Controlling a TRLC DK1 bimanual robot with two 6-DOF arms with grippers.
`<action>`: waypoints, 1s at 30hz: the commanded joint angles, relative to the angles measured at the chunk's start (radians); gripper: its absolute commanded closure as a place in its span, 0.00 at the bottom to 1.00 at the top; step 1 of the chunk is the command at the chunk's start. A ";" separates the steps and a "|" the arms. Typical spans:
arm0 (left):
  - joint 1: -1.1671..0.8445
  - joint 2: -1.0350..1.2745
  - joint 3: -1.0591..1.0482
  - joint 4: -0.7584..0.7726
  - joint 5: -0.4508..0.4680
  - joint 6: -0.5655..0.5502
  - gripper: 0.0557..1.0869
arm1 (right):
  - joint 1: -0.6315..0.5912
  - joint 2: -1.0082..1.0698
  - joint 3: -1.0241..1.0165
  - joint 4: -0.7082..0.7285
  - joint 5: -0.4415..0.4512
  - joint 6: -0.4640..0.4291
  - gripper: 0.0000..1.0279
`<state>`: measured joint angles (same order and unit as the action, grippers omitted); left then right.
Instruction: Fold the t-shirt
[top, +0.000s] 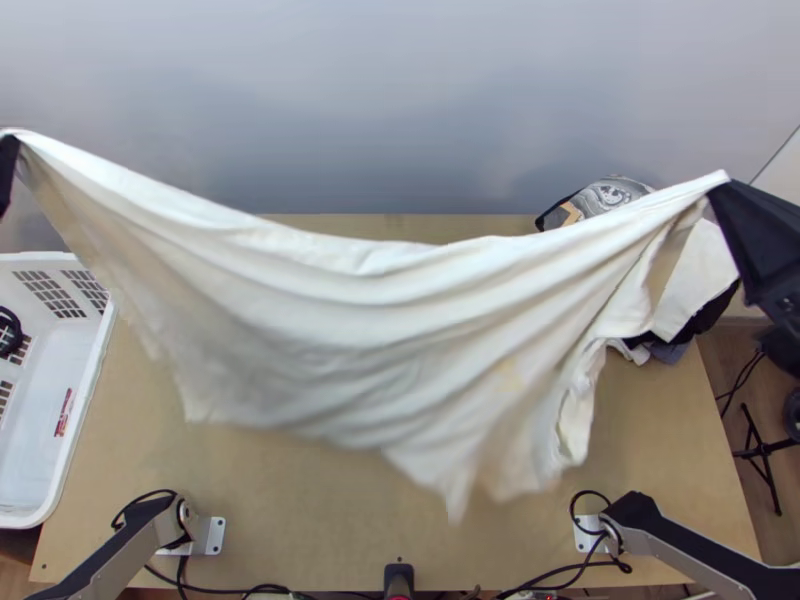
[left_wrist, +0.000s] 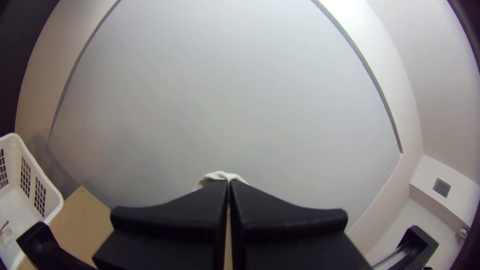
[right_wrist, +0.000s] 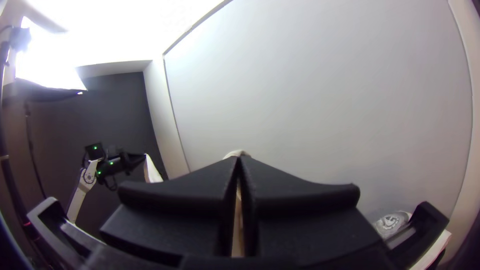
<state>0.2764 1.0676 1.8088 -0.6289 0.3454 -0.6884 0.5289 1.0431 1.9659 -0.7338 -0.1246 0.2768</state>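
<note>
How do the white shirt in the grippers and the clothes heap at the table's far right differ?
The shirt hangs draped between the left gripper and the right gripper, while the heap lies on the table. The shirt is drawn out wide; the heap is bunched. The shirt is mostly off-white; the heap mixes white, black and patterned grey. Both are cloth.

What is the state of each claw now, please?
Left claw: closed, holding one end of the white shirt.
Right claw: closed, holding the shirt's other end.
</note>
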 joint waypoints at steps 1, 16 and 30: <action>0.004 -0.021 -0.180 -0.057 0.038 0.058 0.97 | 0.005 0.029 -0.144 0.010 -0.010 0.062 0.97; -0.031 0.284 -0.983 0.408 -0.034 0.280 0.97 | -0.086 0.222 -1.187 0.652 -0.093 0.157 0.97; -0.060 0.793 -0.532 0.509 -0.148 0.240 0.97 | -0.224 0.569 -0.924 0.812 -0.053 0.163 0.97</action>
<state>0.2230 1.6547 1.0897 -0.1505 0.2493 -0.4301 0.3691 1.4738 0.9390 0.0162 -0.2089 0.4381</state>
